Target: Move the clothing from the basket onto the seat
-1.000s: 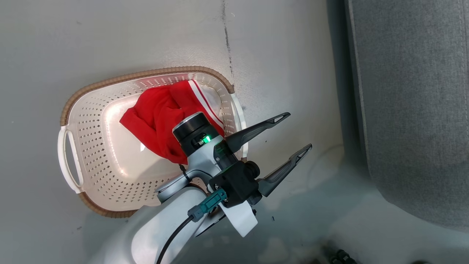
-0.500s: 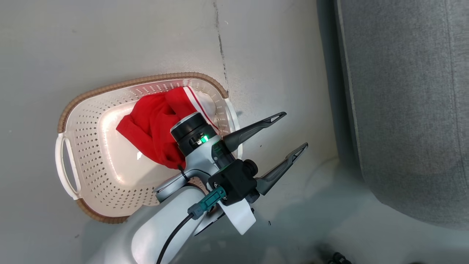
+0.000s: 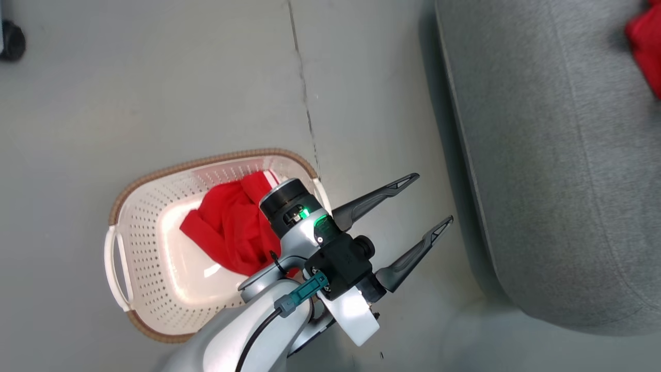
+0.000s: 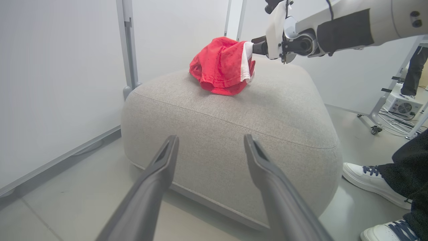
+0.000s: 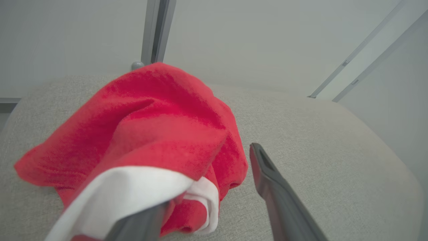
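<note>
The cream basket [image 3: 135, 268] stands on the floor with red clothing [image 3: 230, 230] bunched inside it. My left gripper [image 3: 427, 202] hangs open and empty over the floor between the basket and the grey seat [image 3: 557, 170]. A second red garment [image 4: 220, 65] with white trim lies on the seat's far top. My right gripper [image 5: 214, 157] is open right at it. One finger [image 5: 271, 180] is bare beside the cloth. The garment's white hem [image 5: 133, 187] drapes over the other finger. In the left wrist view my left gripper [image 4: 209, 149] points at the seat's side [image 4: 234, 140].
A person's white shoes [image 4: 369, 182] and dark trouser leg stand on the floor to the right of the seat in the left wrist view. Metal posts [image 4: 128, 47], white wall panels and a wheeled frame [image 4: 374, 127] surround it. A dark crack [image 3: 304, 103] runs across the floor.
The head camera has shifted, so the basket sits lower in the picture and a red garment on the seat has come into view at the top right. My left gripper stays open.
</note>
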You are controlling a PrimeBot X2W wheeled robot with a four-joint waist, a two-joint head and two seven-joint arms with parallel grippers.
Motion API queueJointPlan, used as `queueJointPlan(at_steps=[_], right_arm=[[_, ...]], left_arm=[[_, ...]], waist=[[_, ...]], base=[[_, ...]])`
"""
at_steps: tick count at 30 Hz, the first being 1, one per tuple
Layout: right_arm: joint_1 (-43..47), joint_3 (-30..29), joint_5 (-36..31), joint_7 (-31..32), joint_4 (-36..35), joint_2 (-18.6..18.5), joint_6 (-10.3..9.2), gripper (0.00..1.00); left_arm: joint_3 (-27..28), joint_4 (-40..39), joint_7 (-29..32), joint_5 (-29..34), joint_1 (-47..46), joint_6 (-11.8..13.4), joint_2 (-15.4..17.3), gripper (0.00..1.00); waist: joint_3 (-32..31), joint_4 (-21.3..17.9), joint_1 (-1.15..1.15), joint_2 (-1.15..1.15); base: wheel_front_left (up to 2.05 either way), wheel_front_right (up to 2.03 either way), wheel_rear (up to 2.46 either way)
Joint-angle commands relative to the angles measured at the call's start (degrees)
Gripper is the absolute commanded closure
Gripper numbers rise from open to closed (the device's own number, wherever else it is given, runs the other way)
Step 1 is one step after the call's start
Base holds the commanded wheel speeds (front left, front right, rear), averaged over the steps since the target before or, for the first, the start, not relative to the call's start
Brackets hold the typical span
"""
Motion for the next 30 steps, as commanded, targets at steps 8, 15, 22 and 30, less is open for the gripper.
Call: queueJointPlan(at_steps=[8, 15, 22, 30], right_arm=[[4.1, 5.4, 2.3, -0.2, 0.3, -2.0, -0.01, 0.00], [6.8, 14.0, 7.0, 9.8, 4.5, -2.7, -0.01, 0.00], [9.8, 21.6, 14.8, 21.3, 1.5, -5.1, -0.01, 0.00], [14.1, 28.9, 23.7, 36.6, -3.9, -8.9, -0.01, 0.00]], left_arm=[[2.3, -0.1, 0.0, -1.7, 4.9, 0.0, -1.8, 0.00], [5.4, -0.6, 0.0, -2.3, 9.3, 0.0, -3.0, 0.00], [6.7, -0.8, 0.0, -2.3, 11.4, 0.0, -3.5, 0.00], [7.0, -2.2, 0.0, -3.7, 13.6, 0.0, -3.7, 0.00]], waist=[[-13.2, -1.2, 0.00, 0.00], [-19.9, -1.6, 0.00, 0.00], [-22.4, -1.4, 0.00, 0.00], [-25.3, -1.3, 0.00, 0.00]], base=[[0.00, 0.00, 0.00], [0.00, 0.00, 0.00], [0.00, 0.00, 0.00], [0.00, 0.00, 0.00]])
